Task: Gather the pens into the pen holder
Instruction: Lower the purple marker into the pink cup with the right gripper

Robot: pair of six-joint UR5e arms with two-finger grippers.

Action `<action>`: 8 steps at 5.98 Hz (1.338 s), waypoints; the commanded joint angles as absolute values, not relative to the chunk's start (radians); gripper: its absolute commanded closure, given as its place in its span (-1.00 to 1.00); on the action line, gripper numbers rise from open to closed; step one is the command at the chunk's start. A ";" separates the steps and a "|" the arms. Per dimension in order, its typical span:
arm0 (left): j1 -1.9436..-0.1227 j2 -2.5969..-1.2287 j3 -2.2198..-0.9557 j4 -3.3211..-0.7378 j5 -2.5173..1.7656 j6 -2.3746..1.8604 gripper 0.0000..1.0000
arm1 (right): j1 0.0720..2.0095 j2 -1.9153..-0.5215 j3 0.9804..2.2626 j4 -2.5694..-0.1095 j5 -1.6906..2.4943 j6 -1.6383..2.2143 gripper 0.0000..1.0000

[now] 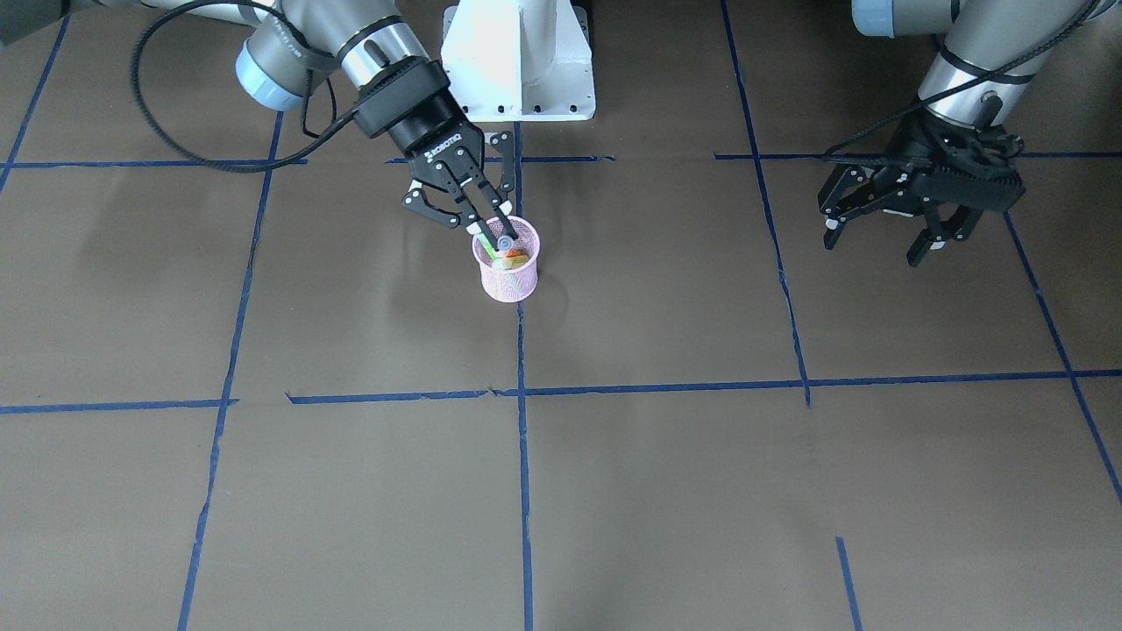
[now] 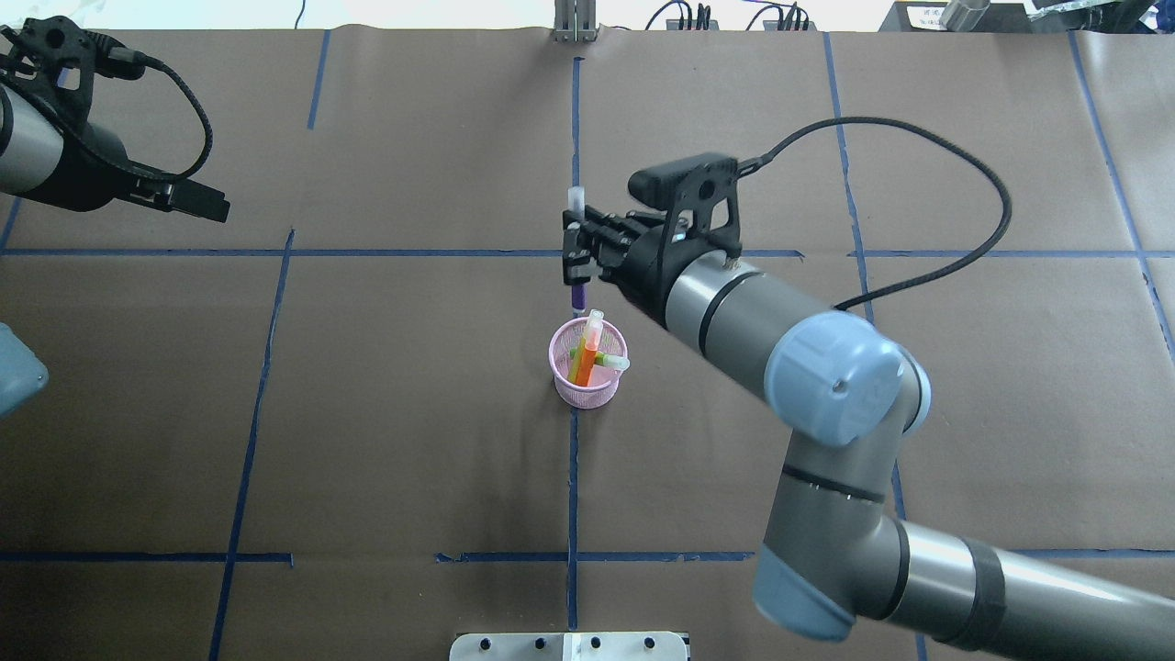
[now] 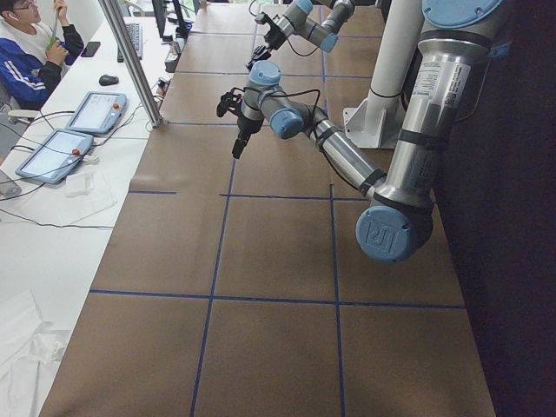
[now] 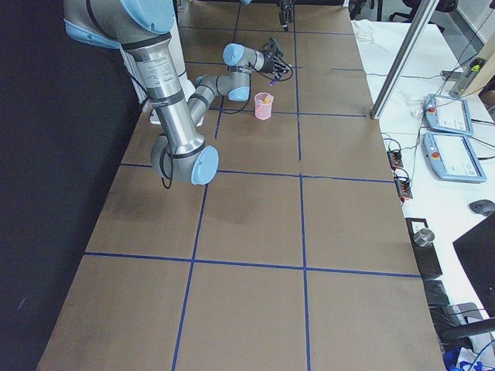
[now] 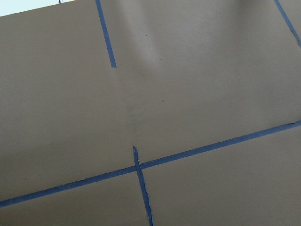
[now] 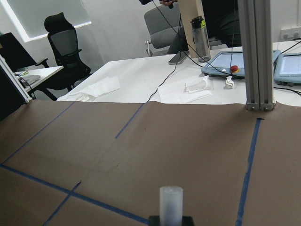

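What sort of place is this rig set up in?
Looks like a robotics lab in an office-type room: brown paper-covered table gridded with blue tape lines, grey touchscreen teach pendants with red stop buttons on a white side desk, black mesh office chair.

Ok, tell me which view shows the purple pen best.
Overhead exterior: the purple pen shows its cap and purple end on either side of the right gripper holding it. Right wrist shows only the cap, exterior right a purple speck, and in front-facing the gripper largely masks it.
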State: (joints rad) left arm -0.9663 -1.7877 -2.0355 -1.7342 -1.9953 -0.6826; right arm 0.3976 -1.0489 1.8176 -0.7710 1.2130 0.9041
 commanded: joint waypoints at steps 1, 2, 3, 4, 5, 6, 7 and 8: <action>-0.969 -1.752 -2.037 -1.735 -1.999 -0.681 -1.00 | 0.304 -1.051 1.809 -0.770 1.120 0.835 1.00; -0.969 -1.744 -2.045 -1.733 -1.999 -0.681 -1.00 | 0.276 -1.063 1.799 -0.772 1.092 0.827 1.00; -0.969 -1.740 -2.039 -1.733 -1.999 -0.681 -1.00 | 0.276 -1.062 1.793 -0.773 1.091 0.793 1.00; -0.969 -1.740 -2.034 -1.733 -1.999 -0.681 -1.00 | 0.276 -1.060 1.787 -0.773 1.089 0.769 1.00; -0.969 -1.738 -2.034 -1.733 -1.999 -0.681 -1.00 | 0.276 -1.060 1.776 -0.773 1.088 0.767 1.00; -0.969 -1.738 -2.034 -1.733 -1.999 -0.681 -1.00 | 0.279 -1.057 1.770 -0.773 1.063 0.765 1.00; -0.968 -1.736 -2.033 -1.733 -1.997 -0.681 -1.00 | 0.281 -1.055 1.755 -0.772 1.055 0.765 1.00; -0.969 -1.736 -2.033 -1.733 -1.997 -0.681 -1.00 | 0.284 -1.055 1.744 -0.772 1.057 0.767 1.00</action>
State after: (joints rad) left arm -0.9689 -1.7369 -2.0330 -1.7334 -1.9976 -0.6811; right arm 0.2812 -1.0561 1.7557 -0.7720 1.0592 0.7662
